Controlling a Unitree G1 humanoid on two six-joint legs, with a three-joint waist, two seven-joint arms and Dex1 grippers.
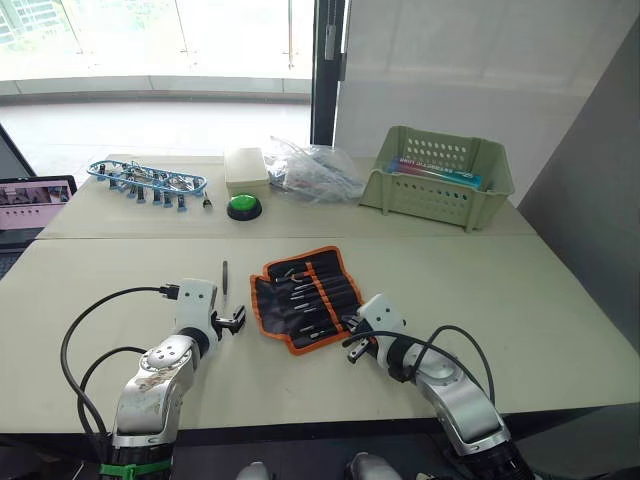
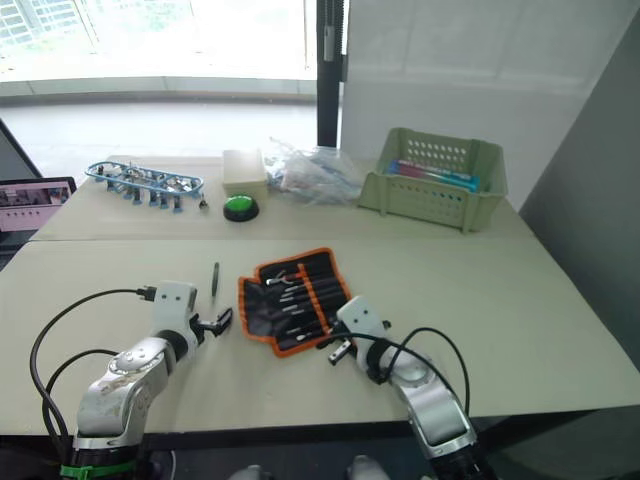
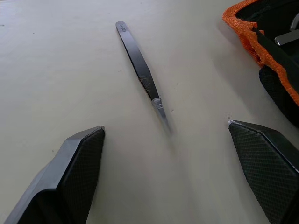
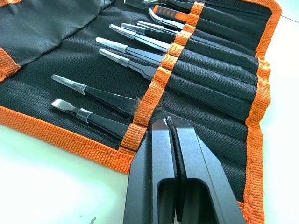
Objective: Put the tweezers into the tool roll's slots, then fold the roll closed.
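Head view: tool roll (image 1: 305, 297) lying open on table (image 1: 560, 300), 1 loose tweezer (image 1: 225, 275) just left of it.

Left wrist: left gripper (image 3: 168, 172) spread wide, empty, tweezer ahead between fingers (image 3: 77, 172), untouched.

Right wrist: right gripper (image 4: 170, 123) closed, empty, tip over roll's slots.

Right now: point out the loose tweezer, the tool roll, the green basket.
loose tweezer (image 3: 140, 70), left wrist view, mid-shaft.
tool roll (image 1: 305, 298), left eye view, slotted centre.
green basket (image 1: 425, 198), left eye view, front wall.
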